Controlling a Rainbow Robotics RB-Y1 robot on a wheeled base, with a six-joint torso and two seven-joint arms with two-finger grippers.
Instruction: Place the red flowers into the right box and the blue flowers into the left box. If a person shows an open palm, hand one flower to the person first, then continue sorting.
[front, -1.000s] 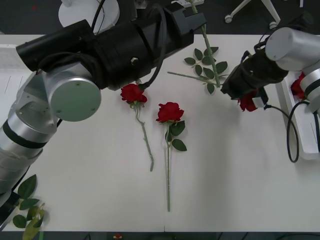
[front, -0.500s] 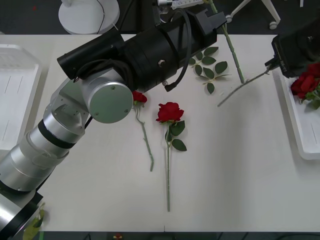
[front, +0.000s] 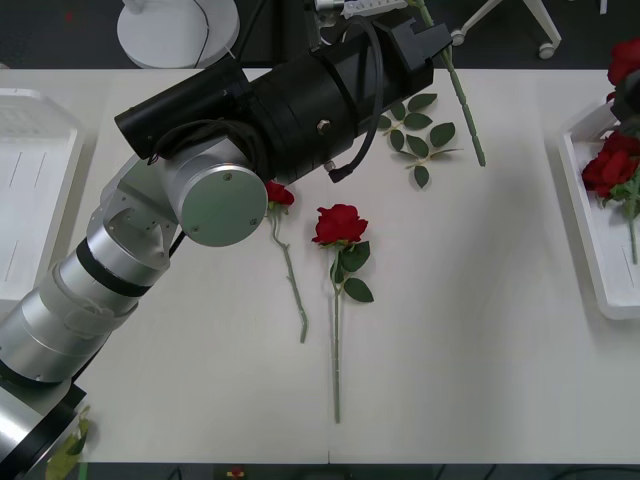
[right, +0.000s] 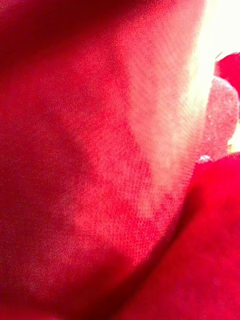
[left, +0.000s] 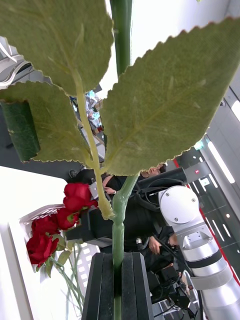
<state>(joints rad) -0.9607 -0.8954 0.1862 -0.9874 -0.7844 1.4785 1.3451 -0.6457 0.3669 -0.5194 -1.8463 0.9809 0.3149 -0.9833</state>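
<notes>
Two red flowers (front: 338, 225) lie mid-table, more in the right box (front: 590, 240); the left box (front: 35, 200) holds none.

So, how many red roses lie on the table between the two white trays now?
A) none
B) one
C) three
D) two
D: two red roses lie on the table, one in the middle and one partly under the left arm, whose left claw is shut on a green stem; other roses are in the right tray, and one is at the right claw.
</notes>
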